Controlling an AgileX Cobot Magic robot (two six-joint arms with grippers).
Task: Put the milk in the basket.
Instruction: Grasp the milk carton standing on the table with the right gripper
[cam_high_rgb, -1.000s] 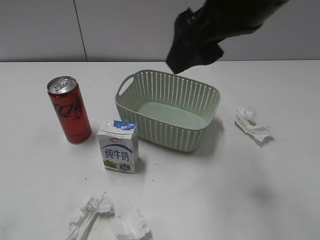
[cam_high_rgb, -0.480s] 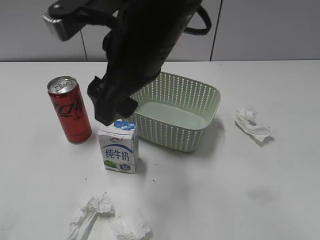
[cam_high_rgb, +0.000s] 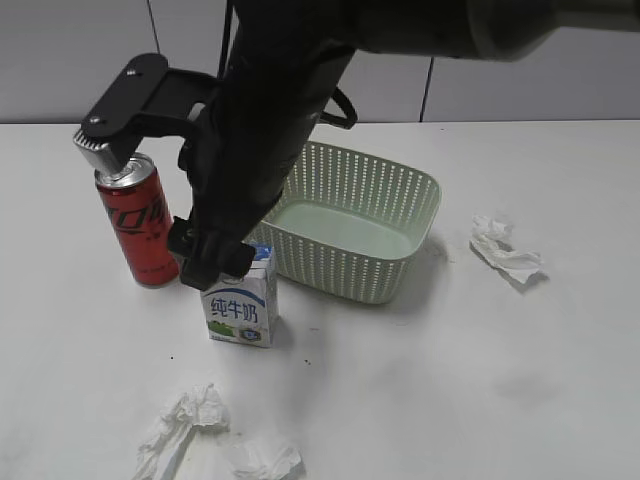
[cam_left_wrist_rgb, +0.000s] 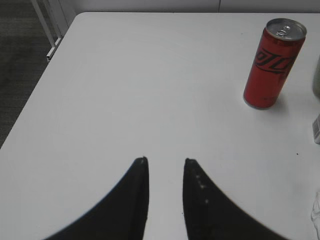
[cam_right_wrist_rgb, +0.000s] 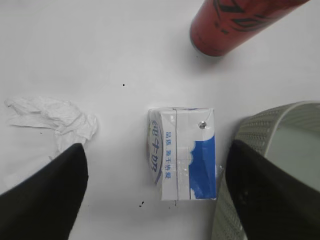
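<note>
The milk (cam_high_rgb: 240, 305) is a small white carton with a blue top edge. It stands upright on the white table, just in front of the left end of the pale green lattice basket (cam_high_rgb: 350, 265), which is empty. My right gripper (cam_high_rgb: 210, 262) reaches across the middle and hangs right over the carton's top. In the right wrist view the gripper (cam_right_wrist_rgb: 155, 147) is open wide; the milk (cam_right_wrist_rgb: 182, 150) lies below, between its fingers, with the basket (cam_right_wrist_rgb: 270, 117) beside it. My left gripper (cam_left_wrist_rgb: 165, 161) is slightly open and empty over bare table.
A red soda can (cam_high_rgb: 140, 220) stands left of the milk and shows in both wrist views (cam_left_wrist_rgb: 272, 65) (cam_right_wrist_rgb: 235, 25). Crumpled tissues (cam_high_rgb: 505, 250) lie at the front left (cam_high_rgb: 190, 420) (cam_right_wrist_rgb: 55, 117) and right of the basket. The table's left edge (cam_left_wrist_rgb: 40, 85) shows in the left wrist view.
My right arm has swung from above the basket's back rim to the left and down, and its gripper now hangs over the milk. The milk, can and basket have not moved.
</note>
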